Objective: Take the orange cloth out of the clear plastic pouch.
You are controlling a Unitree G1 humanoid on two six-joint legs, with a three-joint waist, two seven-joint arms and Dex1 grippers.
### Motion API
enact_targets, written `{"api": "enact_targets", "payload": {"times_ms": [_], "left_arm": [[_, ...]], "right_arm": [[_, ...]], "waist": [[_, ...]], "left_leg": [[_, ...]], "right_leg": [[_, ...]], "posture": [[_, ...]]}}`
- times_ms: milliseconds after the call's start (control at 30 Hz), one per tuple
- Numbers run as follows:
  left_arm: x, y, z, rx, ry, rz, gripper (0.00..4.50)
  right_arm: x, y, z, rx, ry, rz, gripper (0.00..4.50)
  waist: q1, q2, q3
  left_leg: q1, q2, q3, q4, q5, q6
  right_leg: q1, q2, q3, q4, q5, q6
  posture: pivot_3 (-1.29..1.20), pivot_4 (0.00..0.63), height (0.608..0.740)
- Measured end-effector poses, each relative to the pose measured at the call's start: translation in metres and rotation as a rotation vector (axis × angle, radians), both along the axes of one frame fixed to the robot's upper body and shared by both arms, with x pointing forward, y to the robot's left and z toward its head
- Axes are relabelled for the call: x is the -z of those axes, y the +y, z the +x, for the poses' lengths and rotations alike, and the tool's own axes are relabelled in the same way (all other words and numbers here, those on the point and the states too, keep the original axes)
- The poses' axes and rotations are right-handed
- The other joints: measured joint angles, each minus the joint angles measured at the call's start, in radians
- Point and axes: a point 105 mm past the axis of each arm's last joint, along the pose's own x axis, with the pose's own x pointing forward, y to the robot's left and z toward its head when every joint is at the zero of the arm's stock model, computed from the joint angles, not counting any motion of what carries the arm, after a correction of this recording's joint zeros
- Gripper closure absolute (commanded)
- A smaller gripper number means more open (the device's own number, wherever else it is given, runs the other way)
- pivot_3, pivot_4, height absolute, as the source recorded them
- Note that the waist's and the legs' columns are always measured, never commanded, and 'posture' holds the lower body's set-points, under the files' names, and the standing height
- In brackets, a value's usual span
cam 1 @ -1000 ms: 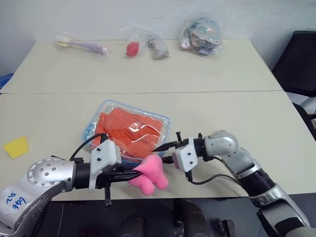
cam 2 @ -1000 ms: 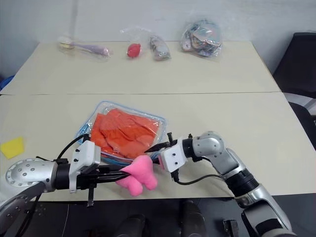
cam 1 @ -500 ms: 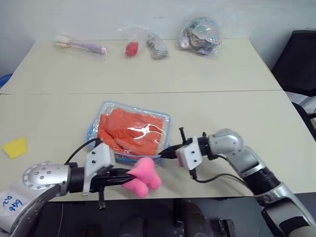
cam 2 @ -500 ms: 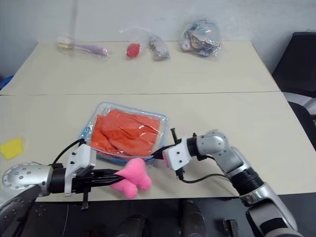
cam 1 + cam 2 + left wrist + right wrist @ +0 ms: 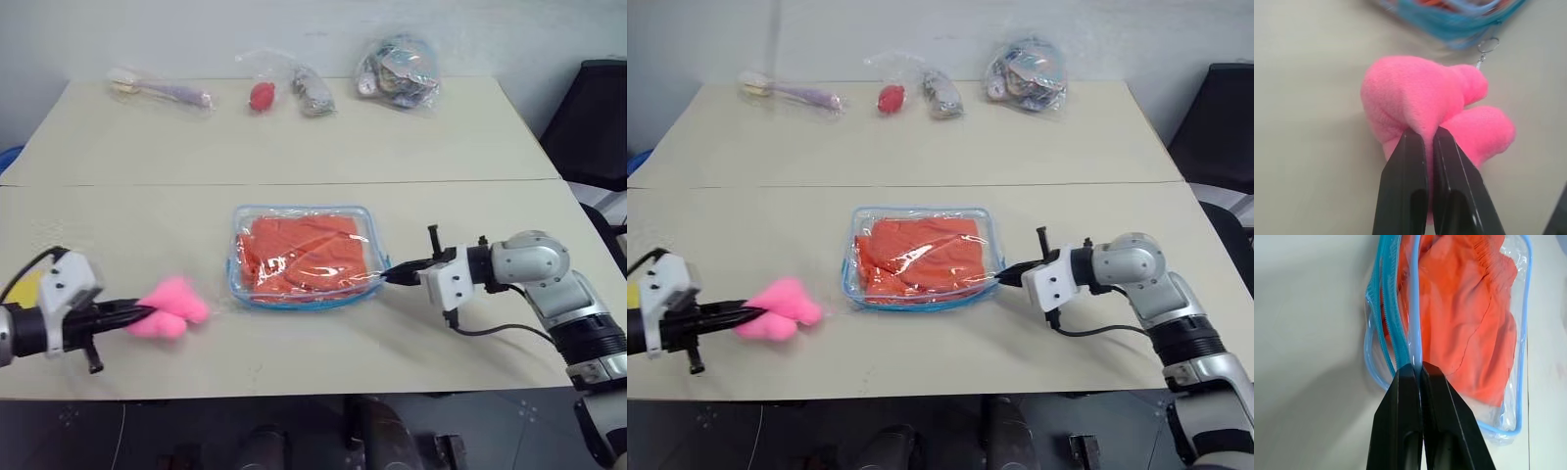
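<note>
We see clear blue-edged plastic pouch (image 5: 306, 257) mid-table, wrinkled orange cloth (image 5: 306, 255) inside. Right gripper (image 5: 388, 276) pinches pouch's 3 o'clock edge. Left gripper (image 5: 147, 313), at 9 o'clock, clamps fluffy pink puff (image 5: 171, 306).

Lab or office test room: two plain beige tables (image 5: 294, 147) pushed together, bagged sample objects (image 5: 397, 70), black office chair (image 5: 598, 108).

free: table (image 5: 470, 211) around pouch (image 5: 304, 257) | obstacle: bags (image 5: 294, 86) at far edge
</note>
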Motion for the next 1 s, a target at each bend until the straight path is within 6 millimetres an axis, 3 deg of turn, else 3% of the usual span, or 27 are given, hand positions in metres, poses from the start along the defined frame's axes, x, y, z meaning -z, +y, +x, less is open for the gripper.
{"api": "enact_targets", "payload": {"times_ms": [100,300,333,433,567,733,933,1000], "left_arm": [[-0.002,0.009,0.004,-0.021,-0.023,0.013,4.50],[-0.006,0.002,0.008,-0.001,-0.045,0.016,4.50],[-0.006,0.002,0.008,-0.008,-0.042,0.005,3.97],[-0.005,-0.001,0.009,-0.019,-0.044,-0.021,3.13],[-0.001,-0.013,0.004,0.017,-0.042,-0.015,1.79],[-0.003,-0.009,0.004,-0.025,-0.080,-0.012,0.18],[-0.038,0.019,0.006,-0.121,-0.145,-0.008,0.18],[-0.053,0.020,0.008,-0.114,-0.181,0.001,0.18]], "right_arm": [[0.001,-0.002,0.000,0.003,0.003,0.009,4.45],[0.001,-0.003,0.001,0.008,0.002,0.014,4.45],[0.002,-0.003,0.001,0.015,0.008,0.017,4.27],[0.004,-0.006,0.002,0.040,0.033,0.021,3.54],[0.009,-0.008,-0.001,0.071,0.065,0.042,2.06],[0.007,-0.006,-0.012,0.104,0.109,0.104,0.31],[-0.020,-0.008,-0.027,0.194,0.239,0.236,0.31],[-0.028,-0.004,-0.033,0.208,0.296,0.289,0.31]], "waist": [[-0.003,0.000,0.000],[-0.008,0.000,0.000],[-0.010,0.000,0.000],[-0.011,0.000,0.000],[-0.011,0.000,0.000],[-0.009,0.000,0.000],[-0.006,0.000,0.000],[-0.003,0.000,0.000]], "left_leg": [[0.000,0.001,0.000,0.000,0.000,0.000],[0.000,0.003,0.000,0.000,0.000,0.000],[0.000,0.003,0.000,0.000,0.000,0.000],[0.000,0.003,0.000,0.000,0.000,0.000],[0.000,0.005,0.000,0.000,0.000,0.000],[0.000,0.005,0.000,0.000,0.000,0.000],[0.001,0.005,-0.002,0.000,0.000,0.000],[0.001,0.005,-0.003,0.000,0.000,0.000]], "right_leg": [[0.000,0.000,0.000,0.000,0.000,0.000],[0.000,-0.001,0.000,0.000,0.000,0.000],[0.000,-0.001,0.000,0.000,0.000,0.000],[0.000,-0.001,0.000,0.001,0.000,0.000],[0.000,-0.001,0.000,0.001,0.000,0.000],[0.000,-0.001,0.000,0.001,0.000,0.000],[0.000,-0.001,0.000,0.001,0.000,0.000],[0.000,-0.001,0.001,0.001,0.000,0.000]], "posture": [[0.00,0.150,0.740],[0.00,0.150,0.740],[0.00,0.150,0.740],[0.00,0.150,0.740],[0.00,0.150,0.740],[0.00,0.150,0.740],[0.00,0.150,0.740],[0.00,0.150,0.740]]}}
